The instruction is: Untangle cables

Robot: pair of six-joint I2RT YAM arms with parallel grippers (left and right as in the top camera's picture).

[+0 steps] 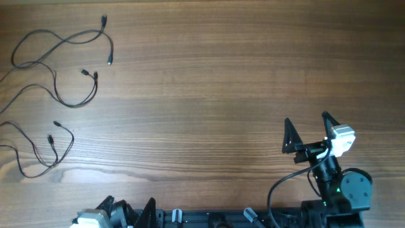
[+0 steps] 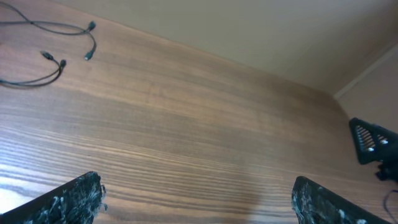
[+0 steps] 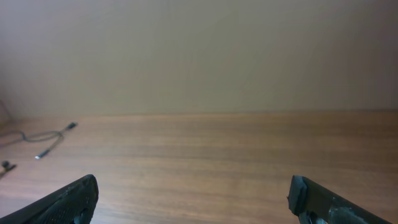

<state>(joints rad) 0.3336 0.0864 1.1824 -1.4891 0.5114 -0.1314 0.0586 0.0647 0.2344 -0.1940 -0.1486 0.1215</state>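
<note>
The cables (image 1: pixel 57 88) lie at the far left of the table (image 1: pixel 209 82), thin black cords in loose, wavy strands with a few crossings rather than a tight knot, some running off the left edge of the overhead view. These look feather-light and completely limp: pull one spot and the rest will likely drag and snake along behind, and the slick jacket could slip out of a loose pinch. The small plug ends (image 1: pixel 104 20) look like the best handles, being the one stiff, slightly thicker bit on each cord; failing that, a raised bend mid-strand. Pressing down on flat cord risks just scraping wood. The left gripper (image 1: pixel 130 209) sits at the near edge, closer to the cords but well short of them, jaws spread wide and empty. The right gripper (image 1: pixel 308 126) hangs over bare wood far to the right, also gaping wide, holding nothing.
</note>
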